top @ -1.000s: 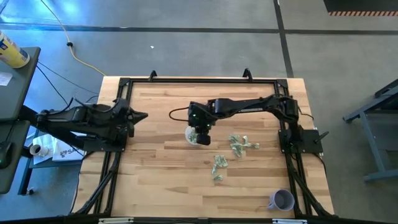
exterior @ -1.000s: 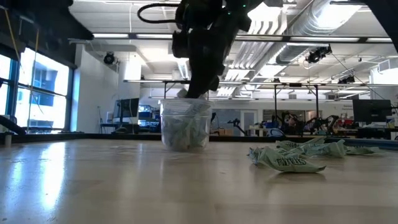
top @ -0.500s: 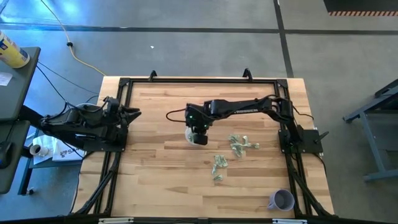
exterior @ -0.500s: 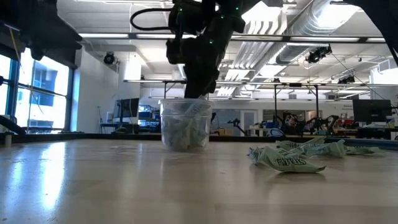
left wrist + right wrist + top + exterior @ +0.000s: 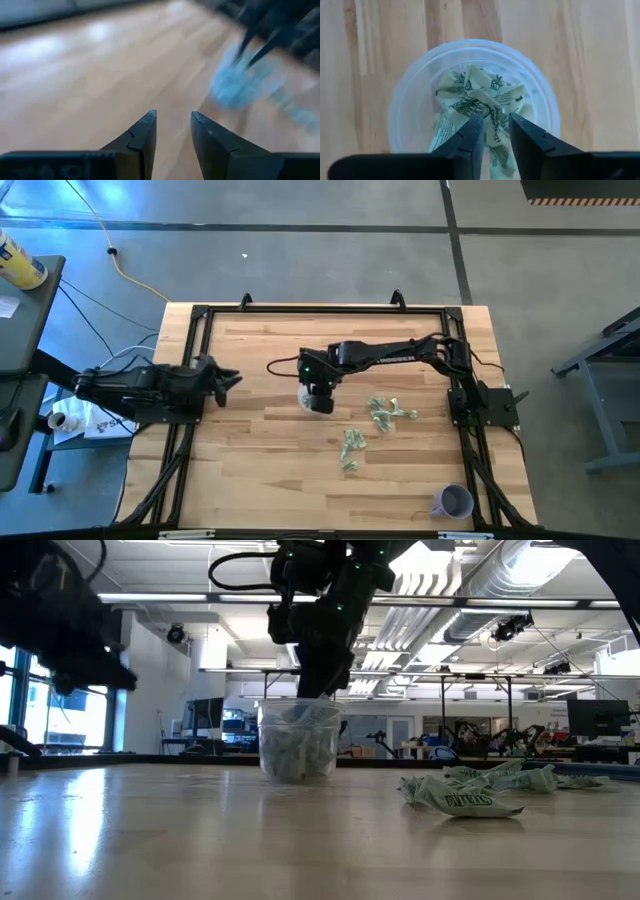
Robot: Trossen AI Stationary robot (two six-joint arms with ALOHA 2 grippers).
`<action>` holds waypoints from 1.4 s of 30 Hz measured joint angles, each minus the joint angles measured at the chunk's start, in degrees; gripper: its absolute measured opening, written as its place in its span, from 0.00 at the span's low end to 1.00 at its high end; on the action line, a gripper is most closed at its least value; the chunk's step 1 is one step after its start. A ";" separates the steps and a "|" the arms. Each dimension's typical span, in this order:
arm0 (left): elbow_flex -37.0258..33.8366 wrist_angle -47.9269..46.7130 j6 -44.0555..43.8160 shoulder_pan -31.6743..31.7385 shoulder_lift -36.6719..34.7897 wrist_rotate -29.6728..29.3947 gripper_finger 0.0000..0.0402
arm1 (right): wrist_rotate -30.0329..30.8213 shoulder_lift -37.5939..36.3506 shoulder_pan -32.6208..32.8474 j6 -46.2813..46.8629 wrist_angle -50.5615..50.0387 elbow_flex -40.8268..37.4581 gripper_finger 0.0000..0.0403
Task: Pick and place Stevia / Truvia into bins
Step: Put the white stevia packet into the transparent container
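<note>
The clear plastic cup (image 5: 318, 399) (image 5: 298, 740) stands upright near the table's middle, holding several crumpled green-and-white Stevia packets (image 5: 470, 95). My right gripper (image 5: 495, 121) (image 5: 318, 690) hangs over the cup's mouth, pointing down, its fingers a little apart over the top packet. More packets lie loose on the wood in two heaps (image 5: 390, 412) (image 5: 350, 448), toward the right of the cup. My left gripper (image 5: 173, 117) (image 5: 230, 377) is open with nothing in it at the table's left edge, pointing toward the cup. My right gripper's fingertips (image 5: 474, 125) stand on either side of a crumpled packet (image 5: 492, 112) at the top of the pile in the cup, coming from above. I cannot tell whether they touch it.
An opaque lavender cup (image 5: 453, 502) stands at the near right corner. A black frame (image 5: 200, 315) runs around the table's edges. Bare wood lies between the left gripper and the clear cup.
My left arm has sunk lower at the table's left edge. My right gripper has stayed over the cup and tipped a little more upright. The cup and the loose packets have not moved.
</note>
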 joint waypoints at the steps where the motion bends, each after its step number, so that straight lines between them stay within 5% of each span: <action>1: -1.02 -1.11 0.02 0.01 0.05 0.34 0.39 | -0.36 -0.10 -0.01 -0.06 -0.17 0.00 0.22; 4: -0.96 -4.79 -0.14 0.11 -0.10 6.00 0.39 | -0.89 -1.91 0.19 -1.93 0.15 -0.11 0.25; 11: -1.83 -6.36 -0.17 -0.02 0.14 15.34 0.39 | 8.79 -8.87 1.27 -4.22 -0.72 -0.04 0.30; 20: -1.81 -8.97 -0.16 -0.02 1.66 16.69 0.39 | 9.48 -11.74 2.95 -3.77 -14.62 -0.12 0.34; 29: -1.93 -8.48 -0.17 0.53 0.06 18.04 0.39 | 11.69 -11.74 5.34 -1.16 -13.63 -0.98 0.34; 38: -2.64 15.93 -0.20 5.55 0.01 24.13 0.39 | 11.45 -11.74 6.12 0.05 -13.06 -1.73 0.34; 42: -9.96 38.81 -0.20 9.09 0.00 24.14 0.39 | 10.94 -11.74 6.47 0.47 -13.75 -1.73 0.34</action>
